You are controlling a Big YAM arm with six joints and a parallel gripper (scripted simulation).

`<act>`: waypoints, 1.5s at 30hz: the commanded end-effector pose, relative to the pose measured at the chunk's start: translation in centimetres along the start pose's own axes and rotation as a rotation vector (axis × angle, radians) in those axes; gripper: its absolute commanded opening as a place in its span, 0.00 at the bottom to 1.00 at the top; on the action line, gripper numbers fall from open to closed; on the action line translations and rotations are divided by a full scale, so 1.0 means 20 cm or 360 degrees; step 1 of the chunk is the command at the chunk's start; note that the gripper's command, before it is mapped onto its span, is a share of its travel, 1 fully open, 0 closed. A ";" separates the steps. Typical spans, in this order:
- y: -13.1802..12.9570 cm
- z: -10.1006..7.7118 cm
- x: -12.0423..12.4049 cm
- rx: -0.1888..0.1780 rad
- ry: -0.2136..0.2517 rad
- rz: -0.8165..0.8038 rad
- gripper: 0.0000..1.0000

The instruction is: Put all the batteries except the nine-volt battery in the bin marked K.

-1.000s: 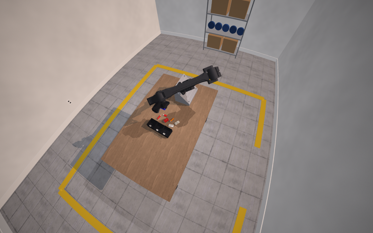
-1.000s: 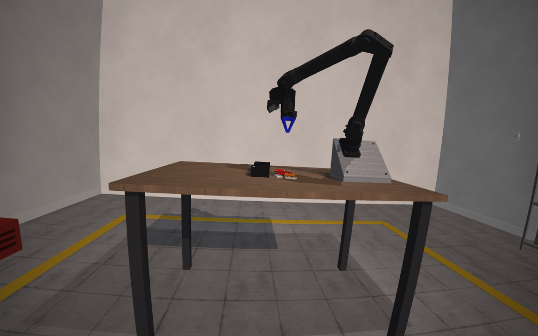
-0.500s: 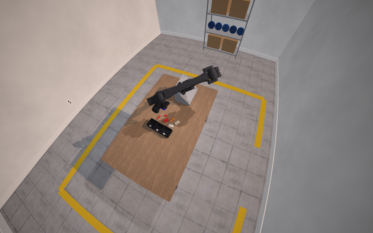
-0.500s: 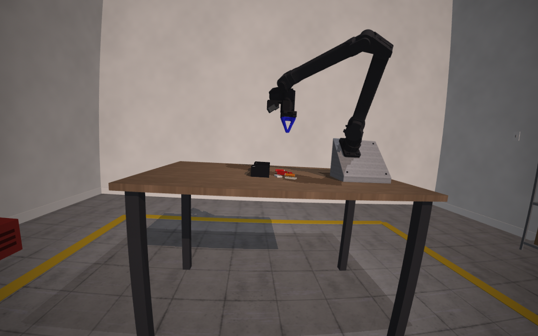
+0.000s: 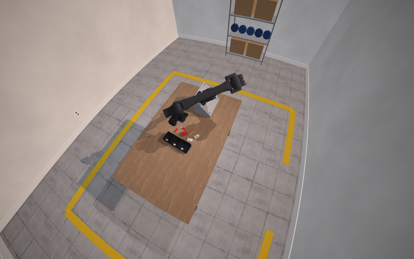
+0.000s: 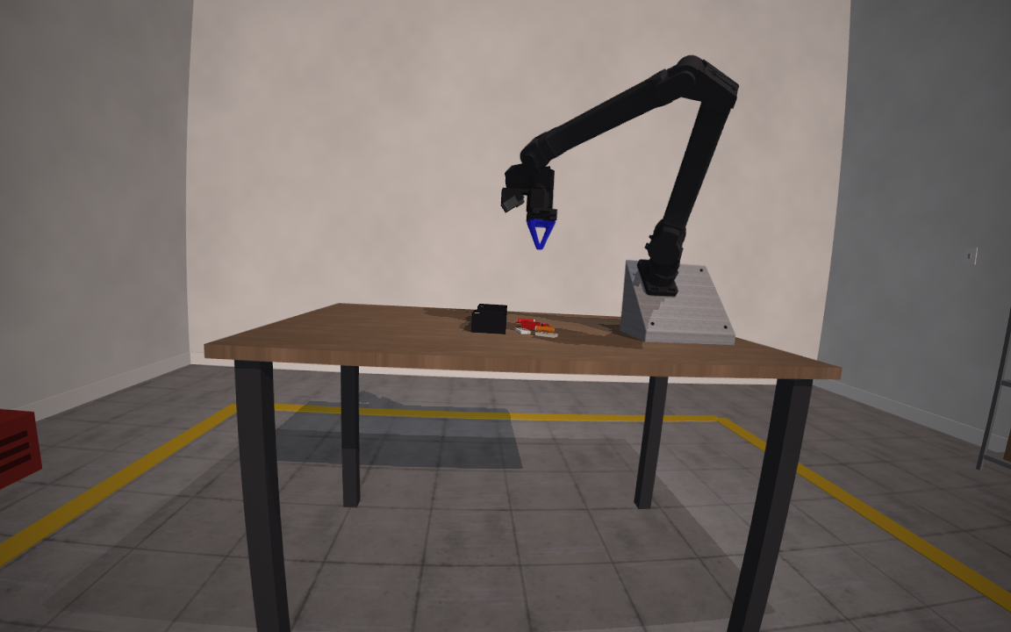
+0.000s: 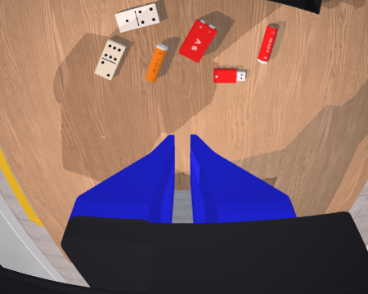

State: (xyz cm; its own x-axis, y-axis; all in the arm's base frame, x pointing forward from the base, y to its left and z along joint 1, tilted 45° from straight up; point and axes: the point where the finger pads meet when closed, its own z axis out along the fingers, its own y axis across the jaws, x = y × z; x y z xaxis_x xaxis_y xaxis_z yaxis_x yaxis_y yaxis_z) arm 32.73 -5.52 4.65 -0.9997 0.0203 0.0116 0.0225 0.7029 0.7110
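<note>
My gripper [image 7: 182, 144] [image 6: 541, 245] with blue fingers is slightly open and empty, high above the table. Below it on the wood lie an orange cylindrical battery [image 7: 157, 64], a red cylindrical battery [image 7: 267, 44] and a red nine-volt battery [image 7: 197, 41].
A red USB stick [image 7: 229, 75] lies near the batteries. Two white dominoes [image 7: 137, 18] [image 7: 110, 59] lie to the left. The grey arm base [image 6: 674, 312] stands at the table's far end.
</note>
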 end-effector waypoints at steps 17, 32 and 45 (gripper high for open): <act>-0.21 0.18 -0.34 0.0035 -0.0066 0.0092 0.08; -0.52 0.55 -0.61 0.0027 -0.0061 0.0096 0.08; -0.61 0.73 -0.57 0.0008 -0.0032 0.0157 0.08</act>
State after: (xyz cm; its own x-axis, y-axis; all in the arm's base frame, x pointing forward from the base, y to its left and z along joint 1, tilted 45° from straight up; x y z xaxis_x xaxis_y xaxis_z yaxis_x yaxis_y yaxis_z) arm 44.15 -3.60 -13.78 -0.9960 0.0730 0.0524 0.0887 0.7042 0.7044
